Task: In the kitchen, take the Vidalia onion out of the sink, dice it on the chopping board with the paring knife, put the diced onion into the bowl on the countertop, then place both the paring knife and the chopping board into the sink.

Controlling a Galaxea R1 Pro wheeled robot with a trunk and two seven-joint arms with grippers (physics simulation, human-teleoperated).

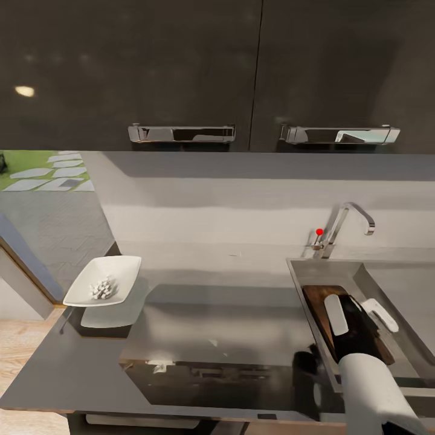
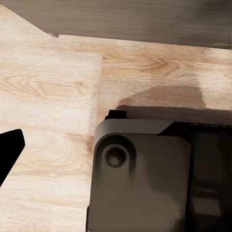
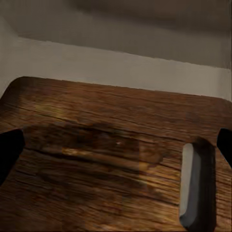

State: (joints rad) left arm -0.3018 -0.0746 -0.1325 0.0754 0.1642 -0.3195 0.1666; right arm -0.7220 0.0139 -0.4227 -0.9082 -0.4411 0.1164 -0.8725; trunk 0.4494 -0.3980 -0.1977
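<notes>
1. Head view: the chopping board [image 1: 323, 311] lay inside the sink [image 1: 362, 275], tilted against its left wall, with the right gripper [image 1: 356, 314] low over it. White diced pieces [image 1: 103, 289] sat in the bowl [image 1: 103, 281] on the countertop [image 1: 229, 326], well apart from the sink. I could not make out the paring knife.

2. Left wrist view: pale wood floor [image 2: 53, 92] and part of the robot's dark base [image 2: 145, 179] showed; one dark fingertip [image 2: 9, 147] sat at the edge, and whether those jaws were parted or closed could not be told.

3. Right wrist view: the board's grained face [image 3: 111, 145] lay close below, its handle slot [image 3: 193, 181] near one fingertip [image 3: 9, 150]. The fingertips stood wide at opposite edges, released, gripping nothing.

4. Judgement: the board looked stiff, thick and fairly heavy; its thick edges or the slot end would give the surest hold.
</notes>
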